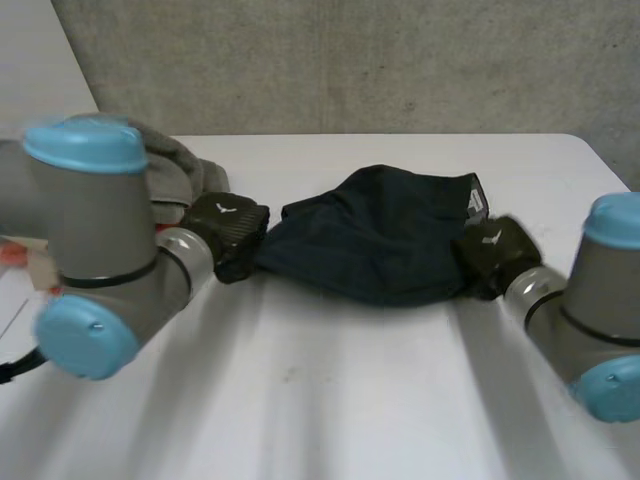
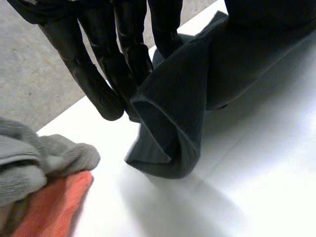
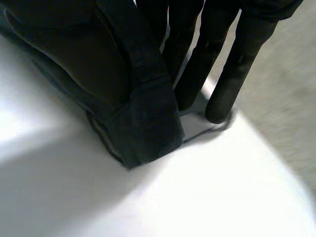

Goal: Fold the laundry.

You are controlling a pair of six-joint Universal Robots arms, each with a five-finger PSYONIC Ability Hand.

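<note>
On the table's middle, dark garment sits bunched, nothing folded yet; left hand and right hand each pinch an end, I think.

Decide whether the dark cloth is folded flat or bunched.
Bunched: the dark cloth humps up between the left hand and right hand, its ends lifted.
</note>
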